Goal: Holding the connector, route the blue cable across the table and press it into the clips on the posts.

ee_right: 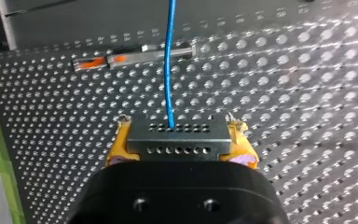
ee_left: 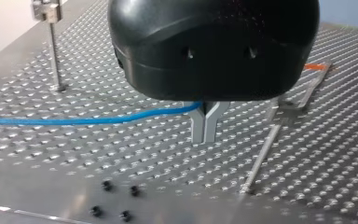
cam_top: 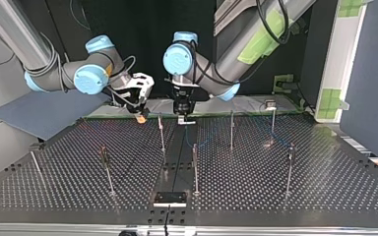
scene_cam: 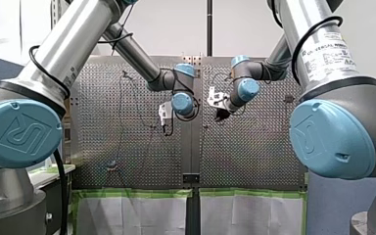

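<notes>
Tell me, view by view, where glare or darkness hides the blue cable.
Left wrist view: blue cable plain against the shiny perforated table. Right wrist view: plain too, leaving the connector. Front view: against the perforated metal, only a thin dark line. Top view: dark backdrop, glinting holes, cable faint.

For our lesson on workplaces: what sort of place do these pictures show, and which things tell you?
Probably a robotics lab or test cell: my left arm and my right arm reach over a perforated table set with thin posts, and my right gripper holds the connector of a blue cable.
</notes>
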{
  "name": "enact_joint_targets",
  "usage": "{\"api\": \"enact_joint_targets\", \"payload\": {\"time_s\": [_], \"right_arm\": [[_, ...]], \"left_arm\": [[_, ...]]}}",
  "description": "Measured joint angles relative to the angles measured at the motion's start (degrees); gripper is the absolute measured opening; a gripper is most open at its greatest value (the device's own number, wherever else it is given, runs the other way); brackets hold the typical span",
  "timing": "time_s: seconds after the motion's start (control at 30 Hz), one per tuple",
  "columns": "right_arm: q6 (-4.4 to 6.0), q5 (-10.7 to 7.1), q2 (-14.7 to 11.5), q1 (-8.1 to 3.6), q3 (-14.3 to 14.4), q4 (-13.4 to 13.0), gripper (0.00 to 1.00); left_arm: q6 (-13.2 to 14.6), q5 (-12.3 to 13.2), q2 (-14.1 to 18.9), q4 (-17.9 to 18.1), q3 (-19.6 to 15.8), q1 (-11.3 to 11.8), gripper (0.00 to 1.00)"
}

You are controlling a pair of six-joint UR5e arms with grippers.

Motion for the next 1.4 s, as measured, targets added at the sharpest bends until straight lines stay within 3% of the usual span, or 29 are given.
{"api": "enact_joint_targets", "payload": {"time_s": [0.27,0.53,1.07,1.4], "right_arm": [[-0.09,0.06,0.00,-0.16,1.95,-1.84,0.00],[0.06,0.37,0.11,-0.10,2.65,-3.37,0.00],[-0.10,2.12,0.26,-0.24,4.39,-5.04,0.00],[0.33,2.19,2.03,-1.29,4.78,-8.30,0.00]], "left_arm": [[0.58,2.65,-0.70,0.30,-3.26,-0.26,0.00],[0.33,5.79,-4.38,3.05,-6.79,0.24,0.00],[-2.08,7.93,-5.06,4.14,-3.83,1.13,0.00],[-3.08,11.21,-7.16,4.97,-1.96,2.54,0.00]]}}
